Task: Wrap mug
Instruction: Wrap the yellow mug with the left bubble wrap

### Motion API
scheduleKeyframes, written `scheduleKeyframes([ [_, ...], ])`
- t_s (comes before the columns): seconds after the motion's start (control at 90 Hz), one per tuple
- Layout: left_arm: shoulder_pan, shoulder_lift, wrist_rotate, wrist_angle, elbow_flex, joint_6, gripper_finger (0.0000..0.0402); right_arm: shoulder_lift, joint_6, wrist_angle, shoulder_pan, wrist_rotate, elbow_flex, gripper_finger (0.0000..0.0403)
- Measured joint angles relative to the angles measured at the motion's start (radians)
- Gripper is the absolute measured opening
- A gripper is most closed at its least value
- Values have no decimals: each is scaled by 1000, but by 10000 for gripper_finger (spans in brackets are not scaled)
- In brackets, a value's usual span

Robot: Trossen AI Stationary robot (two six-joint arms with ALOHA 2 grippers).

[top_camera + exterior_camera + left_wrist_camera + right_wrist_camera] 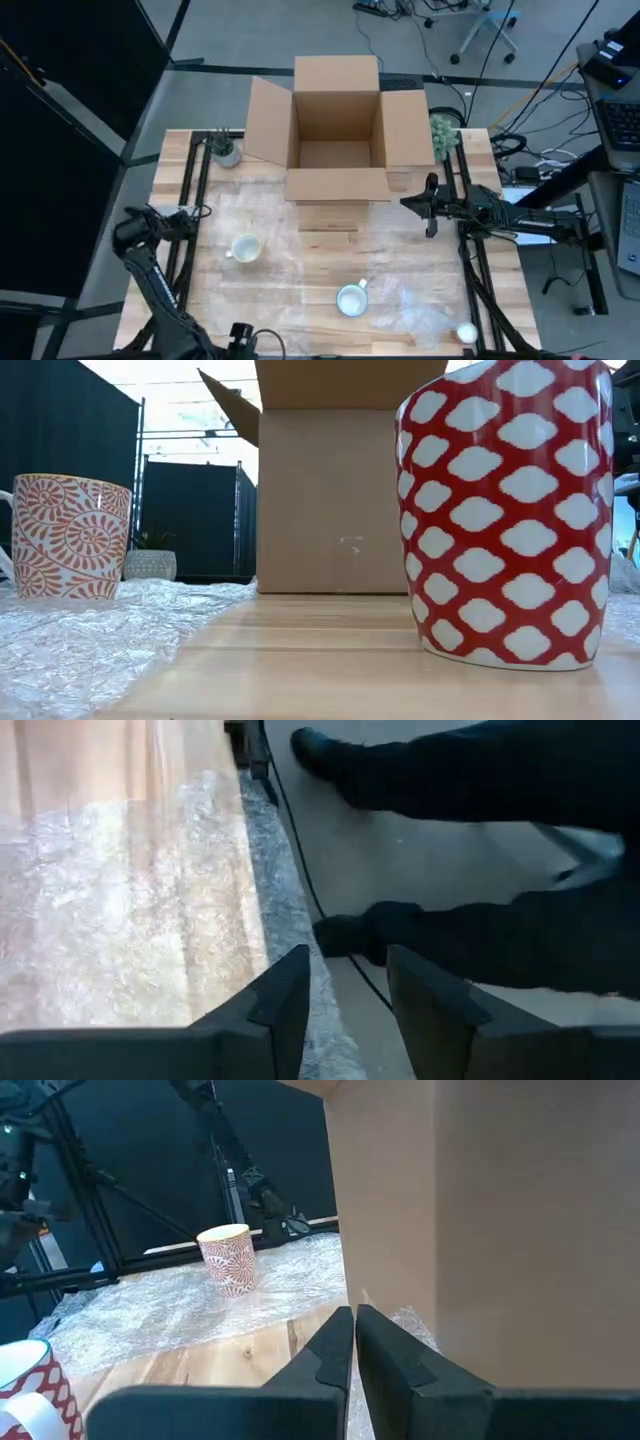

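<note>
Spanning most of the high view: a wooden worktop (300, 290), pale planks under a sheet of bubble wrap (260, 215) spread from centre toward 9 o'clock. Standing at 12 o'clock on it: an open cardboard box (336, 135), flaps out, seen in the low view as a brown wall between the two mugs. Reaching in from 3 o'clock: the right arm, with its right end effector (432, 205) just beside the box's right front corner, fingers (335, 1345) pressed nearly together on nothing. Folded at 8 o'clock off the worktop's left edge: the left arm, with its left end effector (345, 995) hanging past the edge of the wrap, fingers (285, 1000) apart and holding nothing, dark trousers and shoes of a person (480, 840) on the floor beyond. Sitting upright on the wrap at about 8 o'clock from centre: an orange-swirl mug (243, 249). Sitting upright on bare wood at 6 o'clock: a red-and-white mug (351, 299), well apart from both end effectors. Lying crumpled near 5 o'clock: a smaller piece of clear wrap (420, 318). Perched at the back corners: two small potted plants (224, 148).
</note>
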Motion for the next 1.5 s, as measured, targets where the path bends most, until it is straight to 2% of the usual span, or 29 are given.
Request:
scheduleKeyframes([
  [0.133, -3, 36, 28, 1, 0, 18, 184, 0, 0, 0, 0, 0, 0, 4],
  [0.289, -31, 94, 32, 2, 0, -45, 213, 0, 0, 0, 0, 0, 0, 4],
  [0.578, -69, 223, 28, -14, 0, -201, 217, 0, 0, 0, 0, 0, 0, 4],
  [0.856, -73, 279, -74, -79, 6, -335, 214, 0, 0, 0, 0, 0, 0, 4],
  [0.989, -71, 275, -83, -92, 3, -344, 175, 0, 0, 0, 0, 0, 0, 4],
  [1.233, -69, 242, -47, -84, -3, -344, 18, 0, 0, 0, 0, 0, 0, 4],
  [1.5, -69, 106, -40, -151, -4, -347, 3, 0, 0, 0, 0, -1, 0, 4],
])
